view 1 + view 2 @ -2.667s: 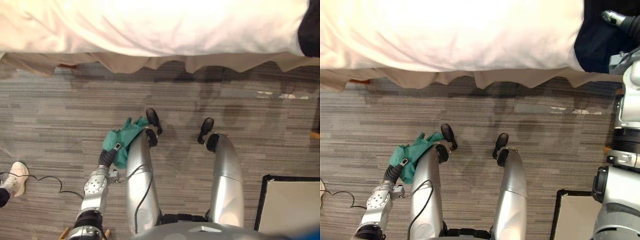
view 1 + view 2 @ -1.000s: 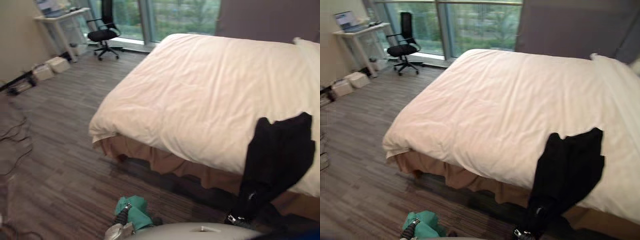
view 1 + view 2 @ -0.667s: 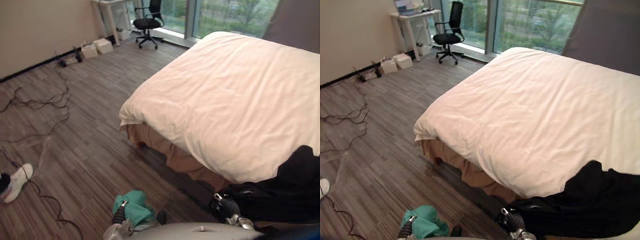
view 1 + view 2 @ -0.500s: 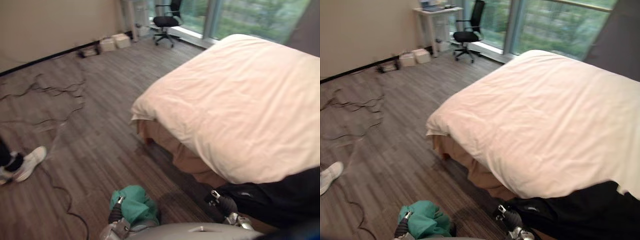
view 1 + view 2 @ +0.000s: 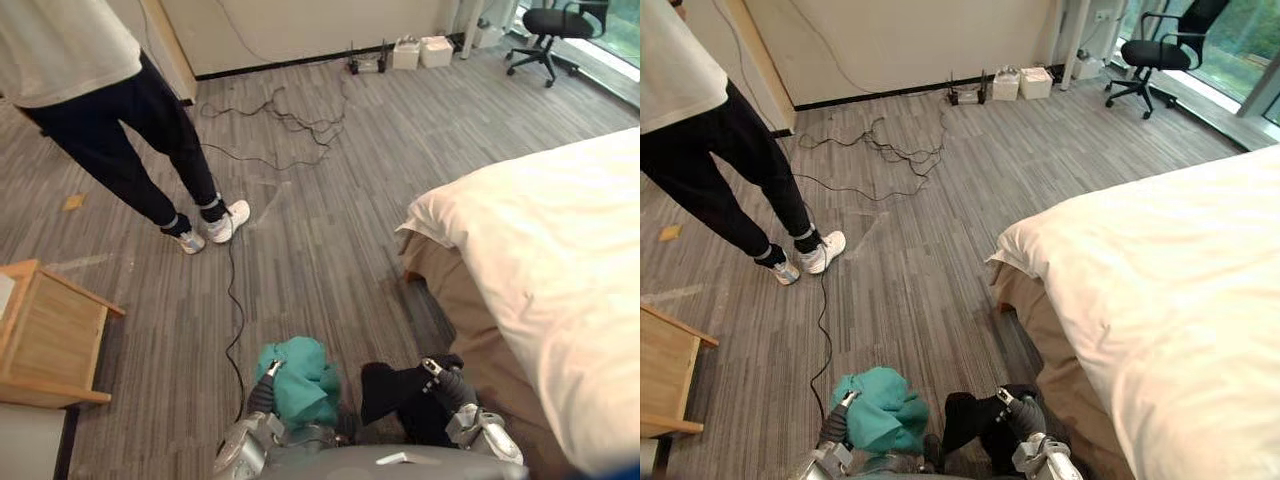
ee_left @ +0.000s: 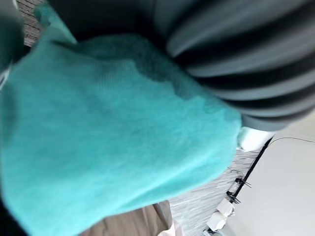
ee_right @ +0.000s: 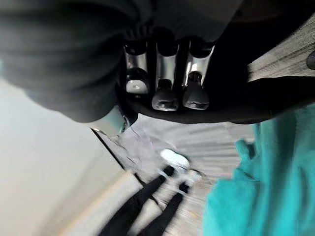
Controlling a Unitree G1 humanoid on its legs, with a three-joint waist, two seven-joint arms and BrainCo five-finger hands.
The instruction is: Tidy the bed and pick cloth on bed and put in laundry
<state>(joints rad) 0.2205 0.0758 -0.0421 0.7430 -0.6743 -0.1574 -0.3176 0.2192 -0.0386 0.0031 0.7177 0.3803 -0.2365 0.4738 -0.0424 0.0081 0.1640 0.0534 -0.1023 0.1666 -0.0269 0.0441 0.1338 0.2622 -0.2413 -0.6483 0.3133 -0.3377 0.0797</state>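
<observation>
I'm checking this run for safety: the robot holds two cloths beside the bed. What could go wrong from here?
A person stands on the floor ahead to the left, so walking that way risks a bump. Loose cables lie on the floor further ahead and could trip it. The black cloth is bunched in the right hand and the teal cloth sits at the left hand. Either might slip off on the way.

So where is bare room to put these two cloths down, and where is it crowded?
Free: the floor strip between the bed and the person's shoes, and the bed top. Crowded: cables near the wall, the wooden table at left. The right hand grips the black cloth; the green cloth is beside it.
</observation>
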